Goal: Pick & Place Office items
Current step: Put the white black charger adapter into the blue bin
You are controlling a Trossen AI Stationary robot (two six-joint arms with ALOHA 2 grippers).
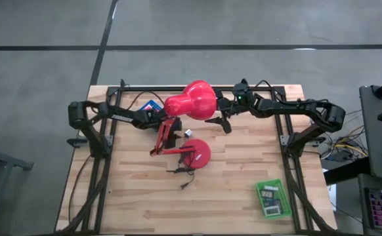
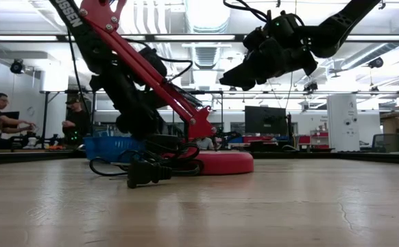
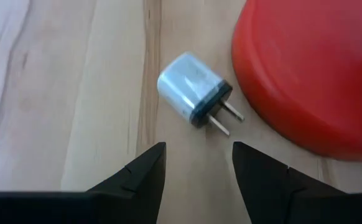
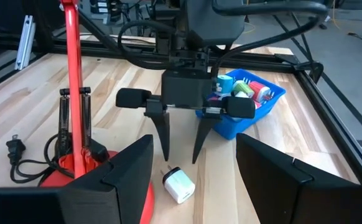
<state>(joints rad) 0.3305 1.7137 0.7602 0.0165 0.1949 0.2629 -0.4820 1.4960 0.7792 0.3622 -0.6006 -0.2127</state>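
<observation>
The left gripper (image 4: 181,149) hangs over the wooden surface (image 1: 243,210), jaws released and pointing down, holding nothing; the white plug adapter (image 3: 190,84) lies on its side on the surface directly beneath and just ahead of the fingertips, not touched. In the high view this adapter (image 1: 187,133) sits at about 11 o'clock from the lamp base (image 1: 197,154), just beside its rim but apart from it, prongs turned toward the base. The red desk lamp (image 1: 191,99) stands near the centre of the surface, its shade raised above the far half, its black cord (image 1: 184,178) trailing at 6 o'clock from the base. The right gripper (image 1: 222,119) is held high in the air at about 1 o'clock from the lamp base, jaws released, nothing between them. A blue tray (image 4: 246,96) holding small coloured office items rests behind the left gripper, at about 10 o'clock from the lamp base. A green tray (image 1: 273,198) carrying flat dark and white rectangles lies at 4 o'clock, near the surface's near right corner. People show in the room beyond, in the low view
</observation>
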